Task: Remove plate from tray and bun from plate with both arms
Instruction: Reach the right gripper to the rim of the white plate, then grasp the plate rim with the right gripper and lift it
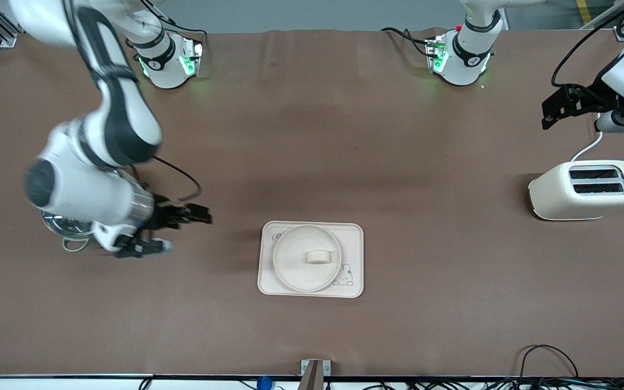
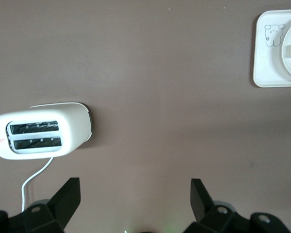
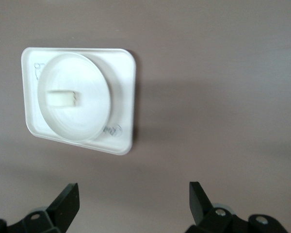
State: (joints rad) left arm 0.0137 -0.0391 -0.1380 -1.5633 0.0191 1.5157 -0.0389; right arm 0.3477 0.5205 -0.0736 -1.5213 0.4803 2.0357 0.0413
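With the bun (image 1: 316, 256) lying on the plate (image 1: 297, 276) in the tray (image 1: 352, 232) near the table's middle, nothing is yet grasped: the spread right gripper (image 1: 174, 230) is held toward the tray, the spread left gripper (image 1: 550, 112) above the toaster (image 1: 585, 190), so an approach is judged next.

We see a cream-beige tray (image 1: 352, 238) with a small bunny drawing; a plain cream plate (image 1: 290, 265); a pale bun (image 1: 318, 257); a brown table (image 1: 312, 135); a cream toaster (image 1: 553, 192).
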